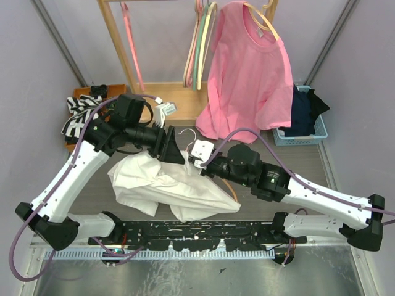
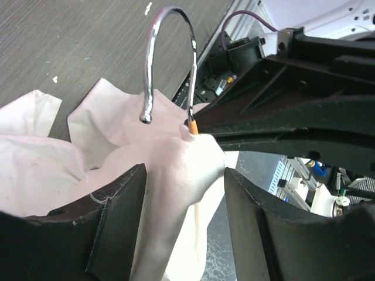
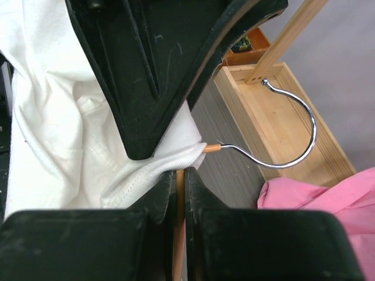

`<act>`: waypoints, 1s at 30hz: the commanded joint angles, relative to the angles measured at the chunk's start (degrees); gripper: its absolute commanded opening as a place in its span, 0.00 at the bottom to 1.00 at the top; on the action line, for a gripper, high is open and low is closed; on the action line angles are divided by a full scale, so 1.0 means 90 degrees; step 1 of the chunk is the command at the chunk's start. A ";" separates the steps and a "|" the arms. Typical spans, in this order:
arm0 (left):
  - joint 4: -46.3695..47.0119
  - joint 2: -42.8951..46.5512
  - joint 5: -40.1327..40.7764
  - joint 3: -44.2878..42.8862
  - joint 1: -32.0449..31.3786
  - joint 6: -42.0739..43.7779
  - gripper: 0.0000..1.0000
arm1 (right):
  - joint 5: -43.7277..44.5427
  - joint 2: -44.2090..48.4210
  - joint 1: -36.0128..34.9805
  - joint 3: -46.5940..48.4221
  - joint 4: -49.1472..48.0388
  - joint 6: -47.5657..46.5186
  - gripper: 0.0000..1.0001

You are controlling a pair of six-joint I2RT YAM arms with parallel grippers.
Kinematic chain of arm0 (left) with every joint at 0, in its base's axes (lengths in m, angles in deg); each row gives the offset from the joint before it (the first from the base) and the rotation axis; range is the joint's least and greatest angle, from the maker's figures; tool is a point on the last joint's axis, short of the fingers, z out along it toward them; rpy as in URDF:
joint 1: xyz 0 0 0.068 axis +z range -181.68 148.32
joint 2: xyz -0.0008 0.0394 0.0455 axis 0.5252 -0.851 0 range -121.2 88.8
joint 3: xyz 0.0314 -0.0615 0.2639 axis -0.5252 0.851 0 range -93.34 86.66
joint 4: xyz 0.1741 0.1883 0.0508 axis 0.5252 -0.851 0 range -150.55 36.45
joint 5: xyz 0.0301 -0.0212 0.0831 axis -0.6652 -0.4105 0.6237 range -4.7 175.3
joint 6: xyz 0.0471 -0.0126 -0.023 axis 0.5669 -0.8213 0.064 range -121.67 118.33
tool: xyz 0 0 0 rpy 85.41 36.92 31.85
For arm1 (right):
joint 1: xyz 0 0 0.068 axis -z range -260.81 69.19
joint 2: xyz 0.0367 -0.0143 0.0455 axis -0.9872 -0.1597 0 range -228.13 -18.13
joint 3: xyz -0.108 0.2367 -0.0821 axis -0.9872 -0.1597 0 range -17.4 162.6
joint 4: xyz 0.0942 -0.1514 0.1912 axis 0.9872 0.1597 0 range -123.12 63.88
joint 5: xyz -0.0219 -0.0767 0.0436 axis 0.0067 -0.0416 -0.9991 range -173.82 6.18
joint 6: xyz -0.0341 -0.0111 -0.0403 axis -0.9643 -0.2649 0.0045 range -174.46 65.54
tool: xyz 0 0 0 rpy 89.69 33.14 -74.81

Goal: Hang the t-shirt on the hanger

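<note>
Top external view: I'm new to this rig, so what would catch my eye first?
The pink t-shirt hanging on the rack at the back. Then the white t-shirt bunched at the centre, with the silver hook of the orange hanger poking from its neck; the right gripper is shut on the hanger.

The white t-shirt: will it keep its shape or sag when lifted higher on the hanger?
Probably sags: the t-shirt lies in loose, crumpled folds. Likely light: it bunches over the neck of the hanger, and the right gripper pinches that thin hanger without visible bending.
</note>
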 commanded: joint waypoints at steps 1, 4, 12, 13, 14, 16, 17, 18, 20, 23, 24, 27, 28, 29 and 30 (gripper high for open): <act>-0.0268 0.0249 -0.0474 -0.0024 0.0044 0.0150 0.62 | 0.0167 0.0441 0.0019 0.0311 -0.1184 0.0072 0.01; -0.0172 0.0278 -0.0647 0.0035 0.0045 0.0105 0.55 | 0.0176 0.0419 0.0019 0.0307 -0.1242 0.0068 0.01; 0.0095 0.0100 -0.0932 0.0245 0.0048 -0.0038 0.18 | 0.0193 0.0143 0.0019 0.0466 -0.1444 0.0077 0.01; 0.0095 0.0100 -0.0923 0.0228 0.0045 -0.0039 0.12 | 0.0210 0.0120 0.0018 0.0474 -0.1465 0.0075 0.01; 0.0101 0.0102 -0.0905 0.0208 0.0045 -0.0039 0.07 | 0.0231 0.0103 0.0024 0.0475 -0.1501 0.0071 0.01; 0.0066 0.0114 -0.0881 0.0159 0.0046 -0.0026 0.00 | 0.0260 0.0070 0.0018 0.0513 -0.1533 0.0070 0.01; 0.0045 0.0110 -0.0857 0.0137 0.0045 -0.0014 0.00 | 0.0278 0.0058 0.0019 0.0518 -0.1554 0.0068 0.01; 0.0024 0.0117 -0.0828 0.0128 0.0045 0.0001 0.00 | 0.0326 0.0038 0.0019 0.0541 -0.1557 0.0075 0.01; -0.0029 0.0142 -0.0781 0.0115 0.0045 0.0047 0.00 | 0.0505 -0.0008 0.0014 0.0669 -0.1440 0.0129 0.01; -0.0162 0.0200 -0.0598 0.0076 0.0045 0.0169 0.00 | 0.1092 -0.0116 0.0018 0.1079 -0.1014 0.0390 0.07; -0.0201 0.0219 -0.0521 0.0059 0.0052 0.0213 0.00 | 0.1343 -0.0160 0.0028 0.1256 -0.0740 0.0525 0.10; -0.0262 0.0301 -0.0368 0.0037 0.0087 0.0328 0.00 | 0.2138 -0.0309 0.0038 0.1830 0.0210 0.1008 0.20; -0.0296 0.0313 -0.0311 0.0017 0.0102 0.0365 0.00 | 0.2427 -0.0359 0.0059 0.2006 0.0530 0.1248 0.25; -0.0352 0.0315 -0.0257 -0.0012 0.0112 0.0413 0.00 | 0.2630 -0.0402 0.0097 0.2185 0.0924 0.1517 0.28; -0.0425 0.0320 -0.0180 -0.0063 0.0122 0.0458 0.00 | 0.2765 -0.0453 0.0172 0.2418 0.1322 0.1798 0.31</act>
